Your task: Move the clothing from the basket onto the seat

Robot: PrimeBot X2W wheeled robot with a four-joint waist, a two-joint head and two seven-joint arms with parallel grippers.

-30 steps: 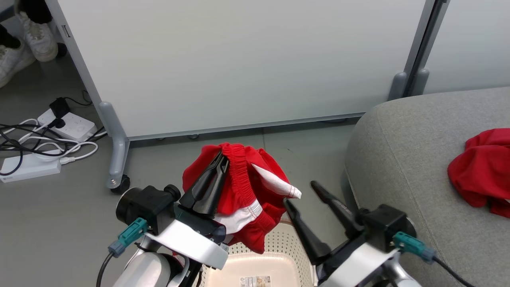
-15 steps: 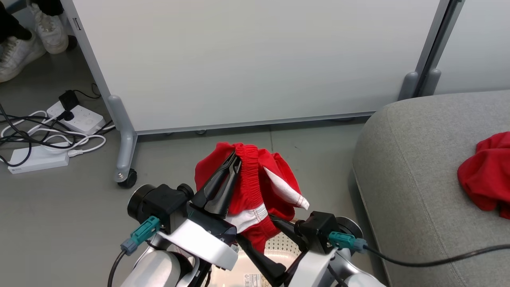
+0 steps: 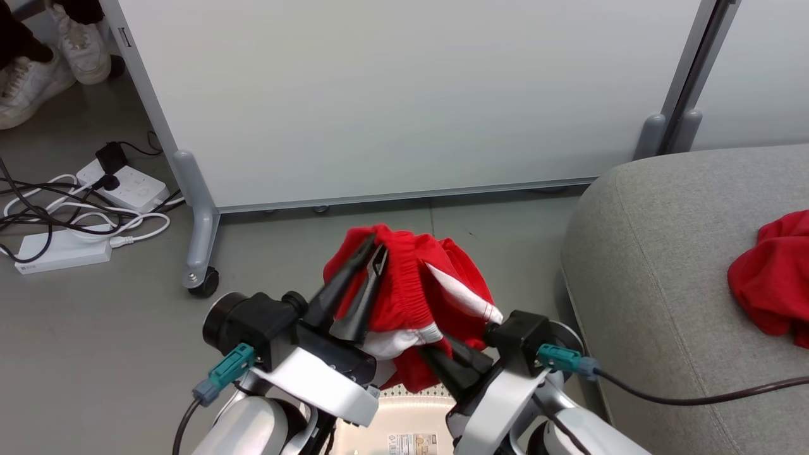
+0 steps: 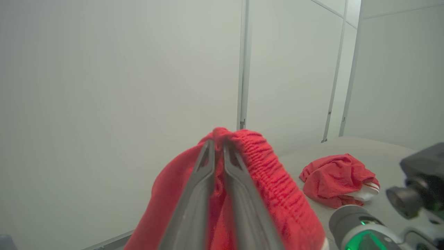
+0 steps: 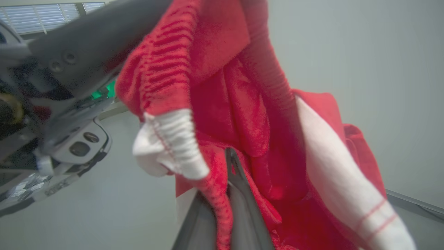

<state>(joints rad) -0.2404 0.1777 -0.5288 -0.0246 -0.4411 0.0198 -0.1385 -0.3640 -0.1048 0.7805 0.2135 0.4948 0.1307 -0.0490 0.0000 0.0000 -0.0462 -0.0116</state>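
Observation:
The red clothing [image 3: 417, 284] with white trim hangs in the air above the cream basket [image 3: 404, 430], whose rim shows at the bottom edge. My left gripper [image 3: 370, 253] holds its elastic waistband at the top, fingers only a sliver apart with fabric between them [image 4: 216, 146]. Lower down, my right gripper [image 3: 436, 354] is shut on a red fold near the white cuff; in the right wrist view its tips [image 5: 229, 163] pinch the cloth. The grey seat [image 3: 663, 253] lies to the right, apart from the held clothing.
A second red garment [image 3: 768, 284] lies on the seat. A white partition panel stands behind, its castor foot [image 3: 202, 278] on the grey floor. Power strips and cables [image 3: 63, 253] lie at the left. A person's white shoes [image 3: 38, 69] show at the top left.
My right gripper swung in from the right, open, and closed on the lower part of the clothing. The left fingers have parted slightly. The garment shifted a little right.

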